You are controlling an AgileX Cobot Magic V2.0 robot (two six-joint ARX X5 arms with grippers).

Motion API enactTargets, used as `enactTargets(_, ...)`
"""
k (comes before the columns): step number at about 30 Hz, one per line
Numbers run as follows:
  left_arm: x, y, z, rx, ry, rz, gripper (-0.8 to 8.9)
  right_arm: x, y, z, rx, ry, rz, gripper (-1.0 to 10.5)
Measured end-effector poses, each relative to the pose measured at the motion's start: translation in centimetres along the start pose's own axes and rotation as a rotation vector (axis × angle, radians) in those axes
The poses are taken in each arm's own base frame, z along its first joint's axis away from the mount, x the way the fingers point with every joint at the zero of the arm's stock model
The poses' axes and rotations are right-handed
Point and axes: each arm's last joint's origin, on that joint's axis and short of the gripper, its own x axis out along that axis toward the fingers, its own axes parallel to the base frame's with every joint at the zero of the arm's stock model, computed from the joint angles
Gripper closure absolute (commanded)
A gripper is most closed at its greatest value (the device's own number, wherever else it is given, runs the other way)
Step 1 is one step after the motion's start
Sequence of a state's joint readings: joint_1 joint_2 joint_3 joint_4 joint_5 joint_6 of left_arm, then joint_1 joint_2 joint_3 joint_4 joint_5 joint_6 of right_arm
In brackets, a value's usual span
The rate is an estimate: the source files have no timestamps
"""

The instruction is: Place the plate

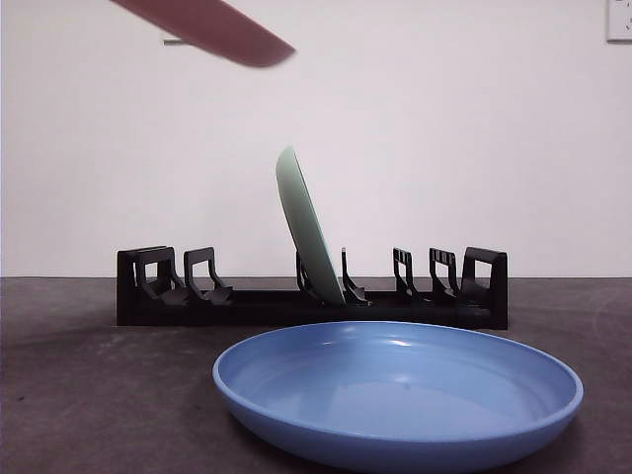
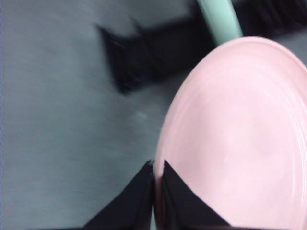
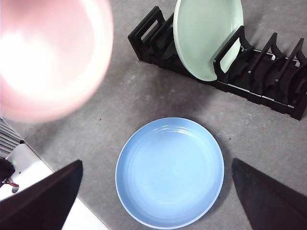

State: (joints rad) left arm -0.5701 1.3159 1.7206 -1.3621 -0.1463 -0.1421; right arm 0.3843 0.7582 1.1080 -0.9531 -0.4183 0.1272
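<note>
Your left gripper [image 2: 154, 167] pinches the round pink plate's [image 2: 240, 139] rim, carried nearly flat above the black slotted rack [image 1: 311, 291] — tip it upright for a slot — while your right gripper [image 3: 156, 191] hangs wide open.

Left tool [image 2: 157, 167] clamped, right tool [image 3: 156, 191] agape

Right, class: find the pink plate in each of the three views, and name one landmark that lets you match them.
Front view: the pink plate is seen edge-on, blurred, in the air at top left, above the rack.
Left wrist view: it fills the right side, its rim clamped by the left gripper.
Right wrist view: a bright blur at the upper left.
Shared landmark: the green plate standing in the black rack.
</note>
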Motion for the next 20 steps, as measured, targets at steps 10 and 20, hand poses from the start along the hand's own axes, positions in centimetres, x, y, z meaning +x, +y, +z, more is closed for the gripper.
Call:
enactTargets(10, 7.6, -1.9, -5.5, -0.061, 0.010, -0.252, 8.08, 0.0, 0.0, 0.0, 0.000, 0.000, 0.000, 4.5)
enactTargets(20, 15.6, -3.4, -7.1, -0.087, 0.001, -0.385, 8.08, 0.0, 0.0, 0.0, 0.000, 0.000, -0.001, 4.5)
